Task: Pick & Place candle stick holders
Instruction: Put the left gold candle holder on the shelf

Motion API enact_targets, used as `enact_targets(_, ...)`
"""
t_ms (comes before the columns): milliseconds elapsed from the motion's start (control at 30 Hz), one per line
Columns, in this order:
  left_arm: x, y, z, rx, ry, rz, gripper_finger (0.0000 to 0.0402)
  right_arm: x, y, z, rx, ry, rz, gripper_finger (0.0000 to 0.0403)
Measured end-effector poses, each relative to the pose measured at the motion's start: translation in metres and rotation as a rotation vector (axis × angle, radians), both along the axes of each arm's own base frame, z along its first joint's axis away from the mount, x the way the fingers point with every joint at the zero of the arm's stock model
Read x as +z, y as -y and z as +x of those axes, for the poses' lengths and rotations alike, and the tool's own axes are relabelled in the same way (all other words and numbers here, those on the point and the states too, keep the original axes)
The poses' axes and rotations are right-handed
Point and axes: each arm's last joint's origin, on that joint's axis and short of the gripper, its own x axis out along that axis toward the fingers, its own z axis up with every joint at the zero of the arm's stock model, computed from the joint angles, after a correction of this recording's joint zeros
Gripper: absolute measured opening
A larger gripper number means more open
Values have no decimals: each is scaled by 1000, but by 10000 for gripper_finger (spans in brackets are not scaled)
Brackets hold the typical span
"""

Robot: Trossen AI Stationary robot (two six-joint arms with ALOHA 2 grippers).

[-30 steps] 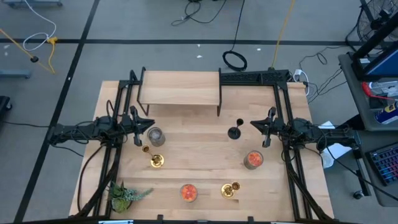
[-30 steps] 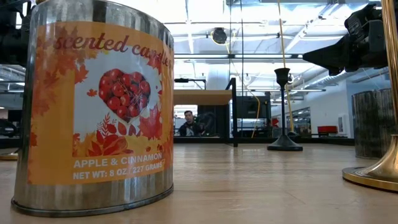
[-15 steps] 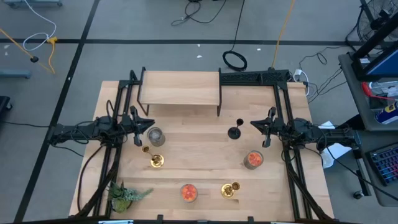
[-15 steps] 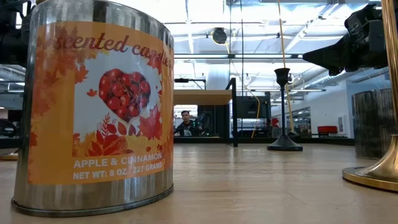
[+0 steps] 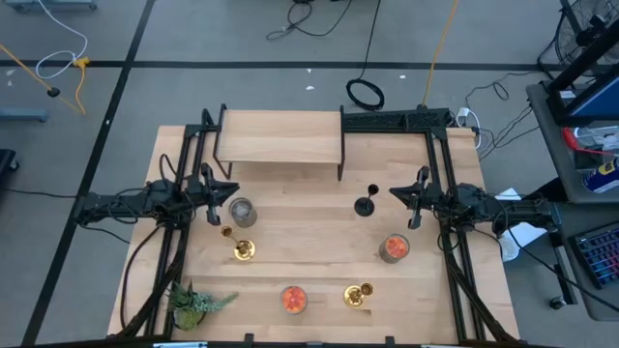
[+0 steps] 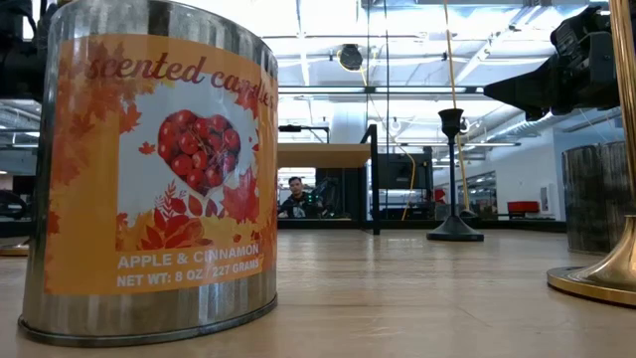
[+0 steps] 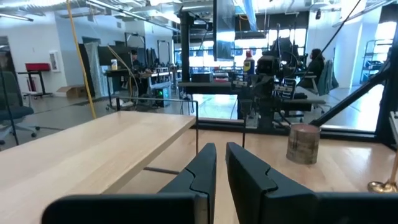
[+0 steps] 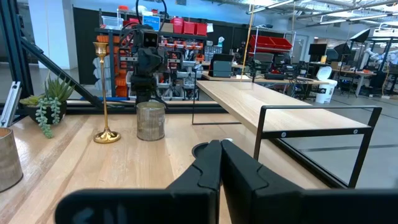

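We see the left gripper point(image 5: 215, 196) hanging over its side of the desk point(image 5: 309, 261) with jaws nearly closed on nothing, one gold candlestick point(image 5: 239, 246) standing just in front of them beside a grey tin point(image 5: 242, 212). The right gripper point(image 5: 411, 204) faces it from the opposite side, jaws pressed together and empty, with the black candlestick point(image 5: 366, 201) standing just ahead of them, apart from their tips, below the raised wooden shelf point(image 5: 280, 136). The second gold candlestick point(image 5: 358, 294) stands well back from both jaws near the desk's front edge, between two red candle tins point(image 5: 294, 299), and a small plant point(image 5: 193, 303) sits at the front corner on the left arm's side.
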Motion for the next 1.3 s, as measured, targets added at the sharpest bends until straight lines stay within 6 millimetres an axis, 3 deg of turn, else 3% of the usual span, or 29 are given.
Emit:
enact_targets(167,1,-1,0,18,20,-18,42,2,0,0,3,26,28,9)
enact_targets(467,1,6,1,-225,26,-96,42,15,0,-2,13,174,83,9)
enact_targets(600,6,6,0,-223,59,-80,46,25,0,-5,11,286,69,9)
enact_targets(800,11,5,-2,-195,33,-38,107,33,-2,-8,79,359,20,12)
enact_targets(1033,34,5,-14,-169,-107,-17,192,27,-3,-3,114,287,34,75)
enact_targets(1200,57,6,-22,-197,-213,-64,196,24,-3,0,119,256,45,133)
enact_targets(1300,61,8,-22,-224,-293,-123,185,23,-3,1,121,242,49,156)
